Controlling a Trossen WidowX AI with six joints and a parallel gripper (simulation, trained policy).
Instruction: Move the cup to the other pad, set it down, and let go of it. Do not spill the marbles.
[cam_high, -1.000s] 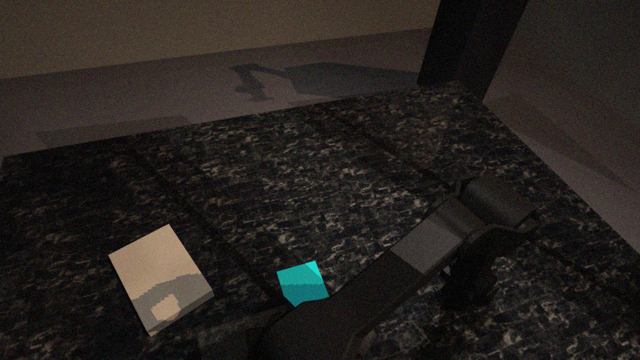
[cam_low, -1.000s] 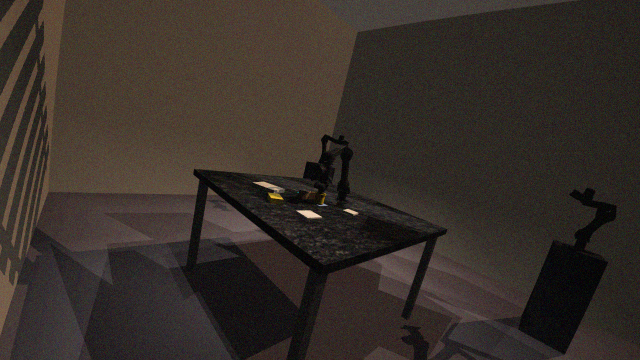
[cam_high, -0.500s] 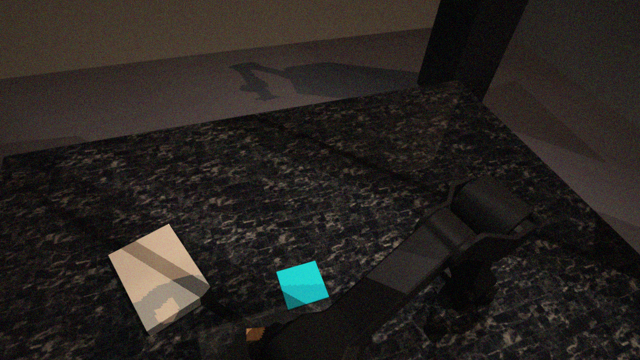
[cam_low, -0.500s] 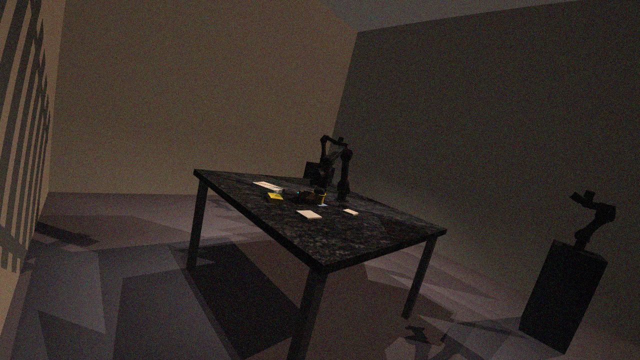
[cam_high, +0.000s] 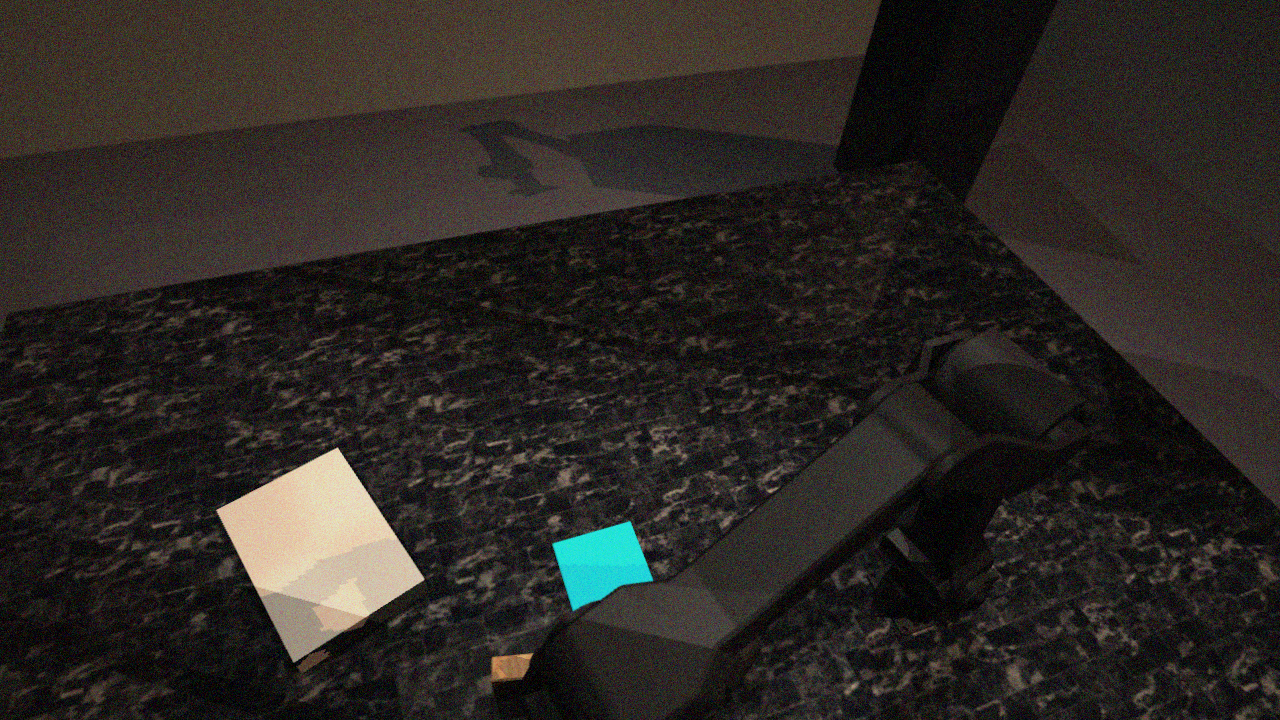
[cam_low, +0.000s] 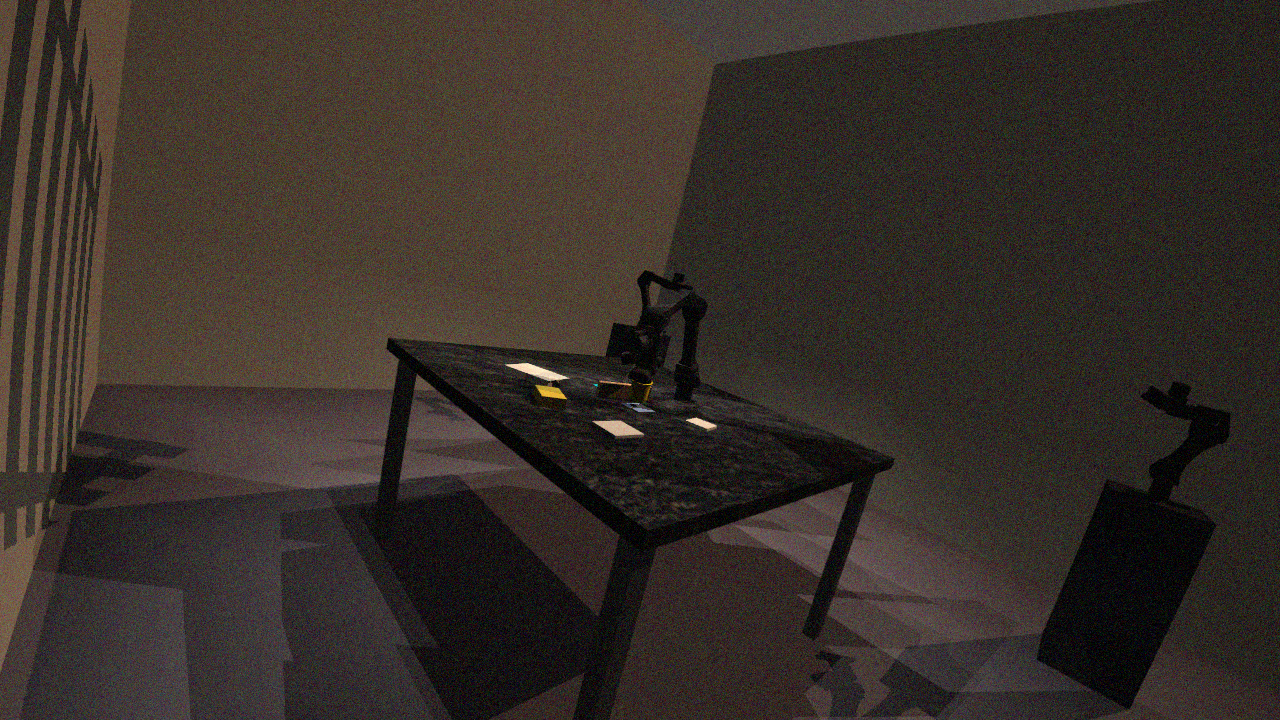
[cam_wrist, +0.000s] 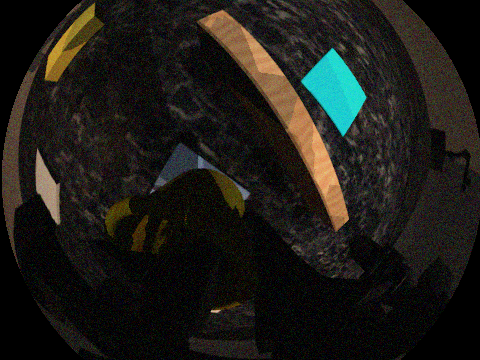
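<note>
The yellow cup (cam_low: 642, 392) (cam_wrist: 233, 194) is upright in the exterior view, and my gripper (cam_low: 641, 375) (cam_wrist: 246, 220) is shut on it. The dark fingers cover much of it in the wrist view. The cup appears to hang slightly above the pale blue pad (cam_low: 638, 407) (cam_wrist: 181, 158), which shows beside its base. The marbles are not discernible in the dark cup. The cyan pad (cam_high: 599, 557) (cam_wrist: 336, 90) lies on the far side of a wooden barrier from the cup. In the top view the arm hides the cup.
The low wooden barrier (cam_high: 512, 667) (cam_low: 614, 389) (cam_wrist: 302, 131) stands between the two pads. A yellow block (cam_low: 550, 392) (cam_wrist: 71, 45) and a large white slab (cam_high: 313, 519) (cam_low: 535, 370) lie farther off. Two smaller pale slabs, one wider (cam_low: 617, 428) and one narrower (cam_low: 700, 423), lie nearer the exterior camera.
</note>
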